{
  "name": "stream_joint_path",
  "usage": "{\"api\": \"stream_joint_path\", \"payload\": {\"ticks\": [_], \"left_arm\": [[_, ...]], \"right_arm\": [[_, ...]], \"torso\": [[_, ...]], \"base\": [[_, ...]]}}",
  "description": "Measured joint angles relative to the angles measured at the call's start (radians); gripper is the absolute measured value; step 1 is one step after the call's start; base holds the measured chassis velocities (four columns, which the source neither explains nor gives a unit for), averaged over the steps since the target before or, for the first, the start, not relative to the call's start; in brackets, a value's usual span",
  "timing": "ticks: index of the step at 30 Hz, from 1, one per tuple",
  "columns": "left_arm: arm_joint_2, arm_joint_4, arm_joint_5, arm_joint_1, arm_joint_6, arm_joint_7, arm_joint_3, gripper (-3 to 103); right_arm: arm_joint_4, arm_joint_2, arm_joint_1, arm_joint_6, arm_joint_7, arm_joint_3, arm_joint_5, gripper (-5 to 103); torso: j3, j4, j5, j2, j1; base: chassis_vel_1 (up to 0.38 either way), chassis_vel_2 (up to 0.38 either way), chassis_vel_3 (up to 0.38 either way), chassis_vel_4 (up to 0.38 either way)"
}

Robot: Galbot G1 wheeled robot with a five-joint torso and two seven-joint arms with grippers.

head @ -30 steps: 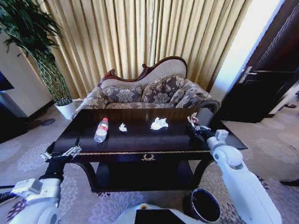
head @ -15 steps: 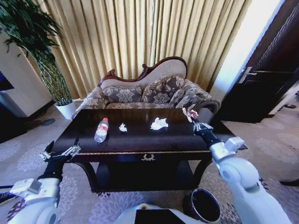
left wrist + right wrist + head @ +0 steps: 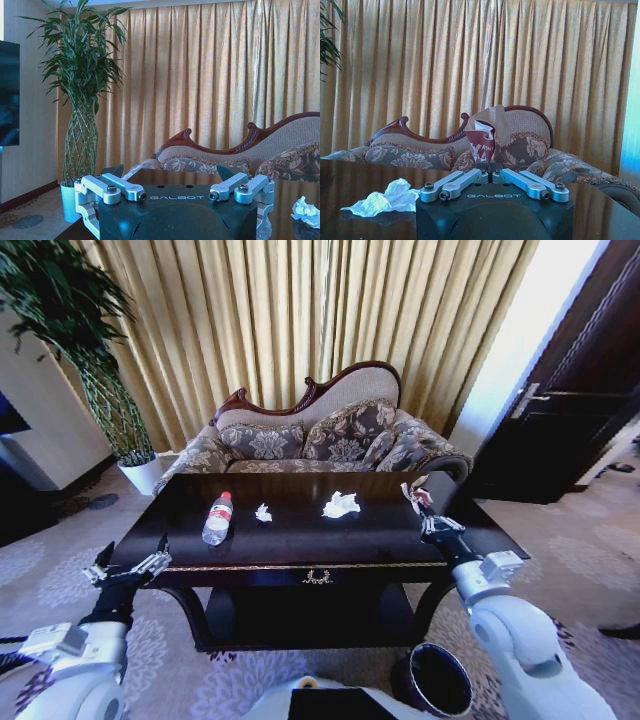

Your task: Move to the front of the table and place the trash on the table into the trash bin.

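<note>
Head view: the right tool [image 3: 422, 512] is positioned above the right end of the surface [image 3: 300, 540], closed on a crumpled red-and-white wrapper [image 3: 413, 495] that is lifted clear of the top. The left tool [image 3: 130, 562] is positioned at the front left corner of the surface, fingers spread wide, holding nothing. Remaining trash on the surface: a clear bottle [image 3: 216, 519] with a red cap lying toward the left, a small white paper scrap [image 3: 263, 512] just beside it, and a larger crumpled white paper [image 3: 340, 505] near the centre. The trash bin [image 3: 437, 679] stands on the carpet below the right front of the surface, near the right arm. Left wrist view: the left tool [image 3: 170, 172] has its fingers [image 3: 112, 170] wide apart and empty; a white paper scrap [image 3: 306, 208] lies on the surface at the right edge of the view. Right wrist view: the right tool [image 3: 491, 167] is clamped on the wrapper [image 3: 482, 140], which stands upright between the closed fingers; the crumpled white paper [image 3: 385, 197] rests on the surface well apart from it.
</note>
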Motion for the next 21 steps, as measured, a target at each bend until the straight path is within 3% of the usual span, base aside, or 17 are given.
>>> {"api": "stream_joint_path", "payload": {"ticks": [21], "left_arm": [[-0.003,0.0,0.004,-0.003,0.0,0.002,0.002,100]], "right_arm": [[-0.009,0.018,-0.005,0.0,-0.002,-0.001,0.0,0]], "torso": [[0.0,0.0,0.0,0.0,0.0]], "base": [[0.091,-0.082,-0.075,0.083]]}}
